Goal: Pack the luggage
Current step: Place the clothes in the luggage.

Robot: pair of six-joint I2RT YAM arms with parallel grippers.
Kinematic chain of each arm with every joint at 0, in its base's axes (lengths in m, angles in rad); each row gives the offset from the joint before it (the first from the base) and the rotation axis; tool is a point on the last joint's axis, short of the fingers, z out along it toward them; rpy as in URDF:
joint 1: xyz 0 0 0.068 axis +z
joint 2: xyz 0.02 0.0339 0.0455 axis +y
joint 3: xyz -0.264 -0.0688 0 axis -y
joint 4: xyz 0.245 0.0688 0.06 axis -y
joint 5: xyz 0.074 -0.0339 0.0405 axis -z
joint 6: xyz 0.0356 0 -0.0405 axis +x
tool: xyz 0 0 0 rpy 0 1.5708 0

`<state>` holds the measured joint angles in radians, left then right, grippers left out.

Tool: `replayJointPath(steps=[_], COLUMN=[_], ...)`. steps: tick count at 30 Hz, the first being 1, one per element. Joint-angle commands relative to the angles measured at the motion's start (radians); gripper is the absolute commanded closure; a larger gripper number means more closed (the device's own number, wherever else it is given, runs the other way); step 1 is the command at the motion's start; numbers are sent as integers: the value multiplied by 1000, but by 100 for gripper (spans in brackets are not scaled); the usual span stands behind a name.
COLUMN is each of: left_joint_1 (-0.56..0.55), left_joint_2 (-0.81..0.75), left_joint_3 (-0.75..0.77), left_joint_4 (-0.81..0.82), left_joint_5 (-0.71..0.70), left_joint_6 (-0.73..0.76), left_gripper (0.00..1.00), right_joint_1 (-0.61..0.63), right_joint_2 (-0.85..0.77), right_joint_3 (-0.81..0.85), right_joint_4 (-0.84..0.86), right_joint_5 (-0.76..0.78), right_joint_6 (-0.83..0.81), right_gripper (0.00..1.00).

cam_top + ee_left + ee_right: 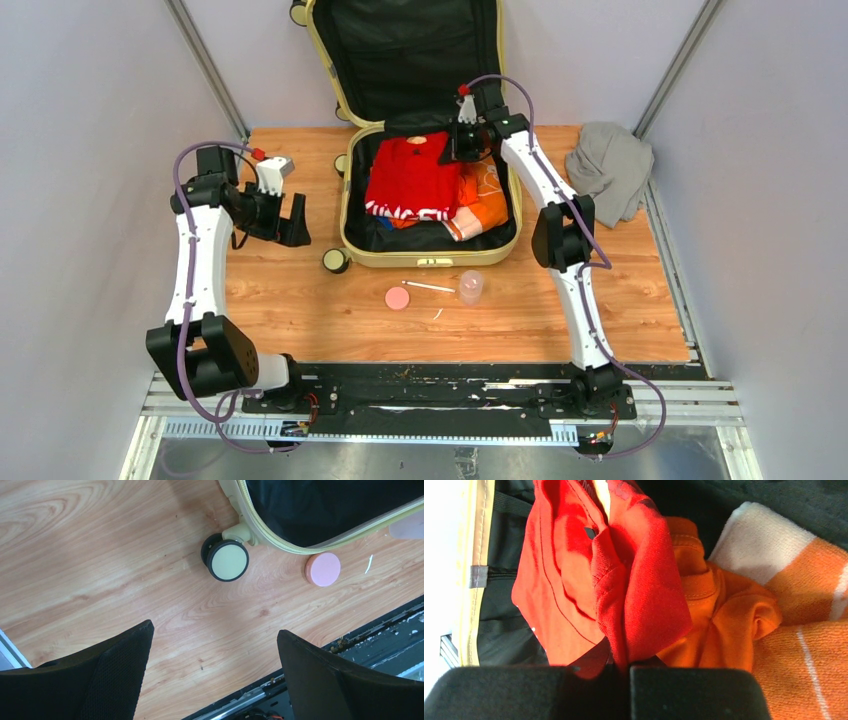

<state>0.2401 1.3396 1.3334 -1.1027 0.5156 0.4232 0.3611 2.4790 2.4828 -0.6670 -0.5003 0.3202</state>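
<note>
White lettering (412,211) ran across the red shirt (415,172) lying in the luggage (400,257), but it was too small to read.

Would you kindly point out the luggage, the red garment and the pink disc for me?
luggage (470,256): top view, its pale yellow near rim.
red garment (412,178): top view, middle of the fabric.
pink disc (323,569): left wrist view, its flat face.

The desk (300,300) is smooth wood-grain with a soft sheen, the luggage (430,258) a smooth pale yellow hard shell lined in matt black fabric, holding a knit red cloth garment (574,580) and a nubby orange-and-white towel (804,580); the left end effector (215,680) has matt black, finely textured fingers (115,680).
</note>
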Motion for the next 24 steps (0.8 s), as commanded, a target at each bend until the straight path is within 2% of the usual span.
replayJointPath(steps=[1, 9, 10, 11, 13, 14, 15, 17, 24], left_joint_1=[2, 2, 1, 2, 0, 0, 1, 0, 0], left_joint_2=[-13, -9, -9, -8, -6, -4, -3, -2, -5], left_joint_3=[-23, -42, -42, -39, -38, -36, -34, -32, -20], left_joint_4=[-14, -13, -12, -13, -12, -13, -13, -13, -13], left_joint_5=[6, 27, 28, 28, 30, 32, 32, 31, 25], left_joint_6=[16, 14, 12, 10, 7, 7, 6, 4, 2], left_gripper=[2, 3, 3, 3, 2, 3, 2, 0, 0], right_joint_1=[-40, -47, -47, -45, -40, -36, -35, -36, -58], right_joint_2=[34, 60, 62, 65, 70, 70, 70, 56, -177], right_joint_3=[84, 112, 107, 101, 89, 82, 79, 82, -39], right_joint_4=[-32, -53, -54, -56, -65, -72, -81, -97, -20], right_joint_5=[-47, 44, 50, 52, 78, 103, 140, 220, 582], right_joint_6=[-43, -120, -124, -128, -133, -140, -143, -147, -71], right_gripper=[100, 100, 95, 85, 50, 35, 25, 16, 15])
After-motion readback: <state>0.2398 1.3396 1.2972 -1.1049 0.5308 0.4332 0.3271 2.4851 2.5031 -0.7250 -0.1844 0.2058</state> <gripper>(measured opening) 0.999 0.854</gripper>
